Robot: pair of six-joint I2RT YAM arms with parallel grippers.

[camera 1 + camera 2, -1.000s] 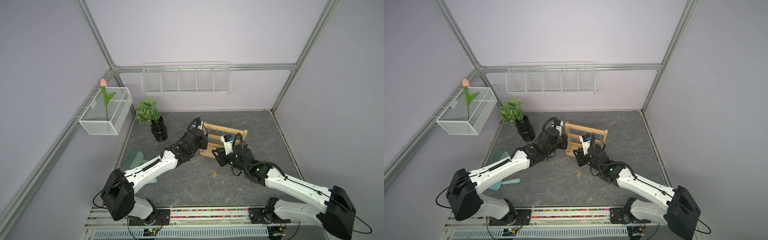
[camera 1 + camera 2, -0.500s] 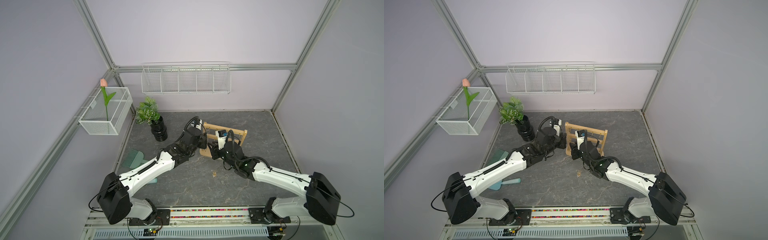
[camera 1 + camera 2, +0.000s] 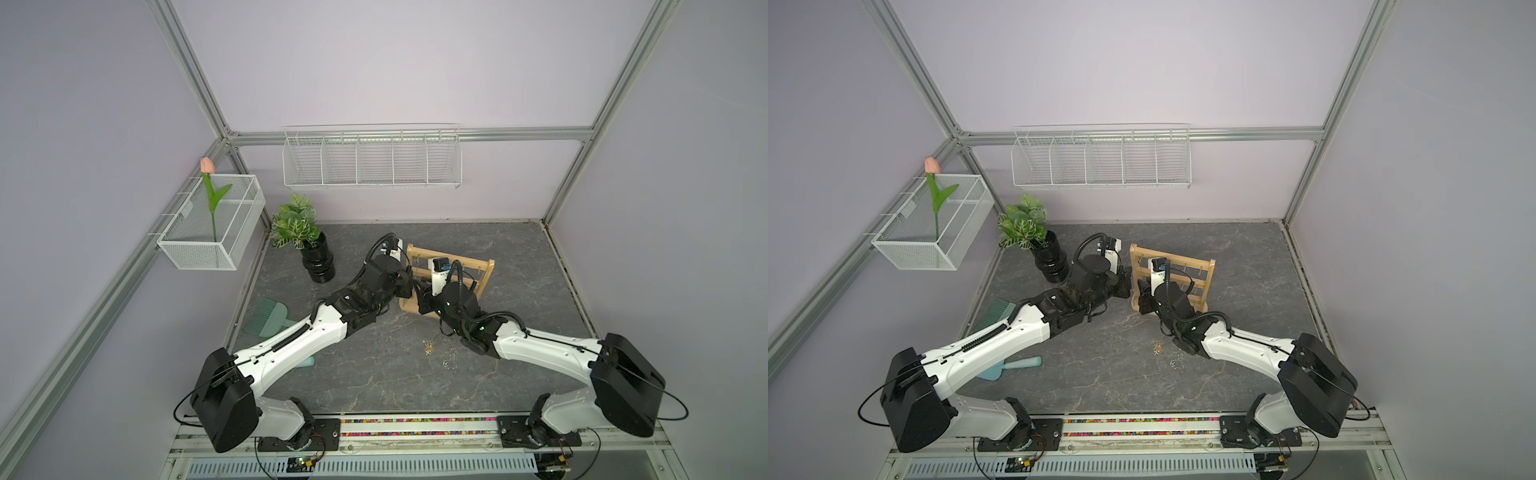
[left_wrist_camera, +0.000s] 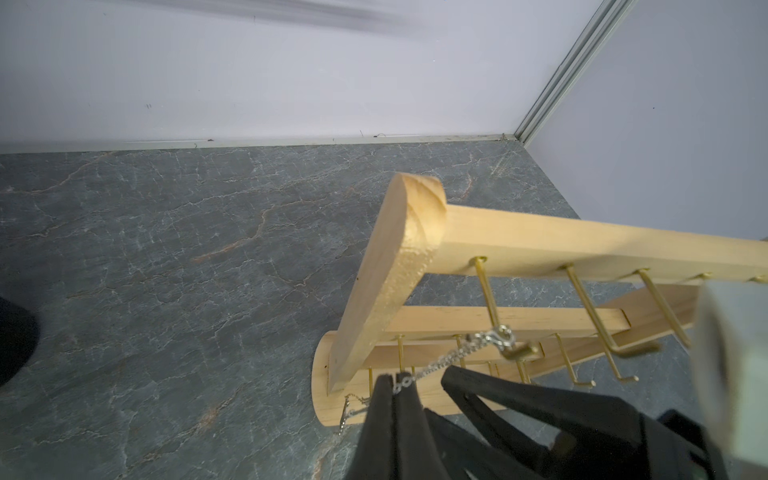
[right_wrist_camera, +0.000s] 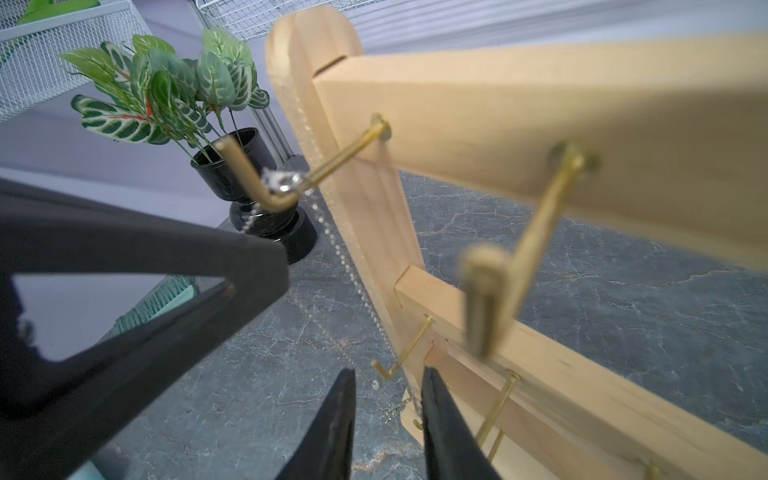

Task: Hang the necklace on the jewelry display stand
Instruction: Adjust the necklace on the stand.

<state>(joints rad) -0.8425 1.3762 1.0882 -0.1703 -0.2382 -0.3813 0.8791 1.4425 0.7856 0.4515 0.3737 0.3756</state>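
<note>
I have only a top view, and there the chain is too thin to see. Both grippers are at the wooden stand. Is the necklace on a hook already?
Observer: Yes. In the left wrist view the necklace has its clasp ring around the end hook on the top bar of the jewelry display stand, beside the upright.
Operator: Who holds it now?
Observer: The left gripper is shut on the chain, just short of that hook.
Operator: And the other arm?
Observer: In the right wrist view the right gripper has its jaws apart; the chain hangs down along the upright and passes between them.
</note>
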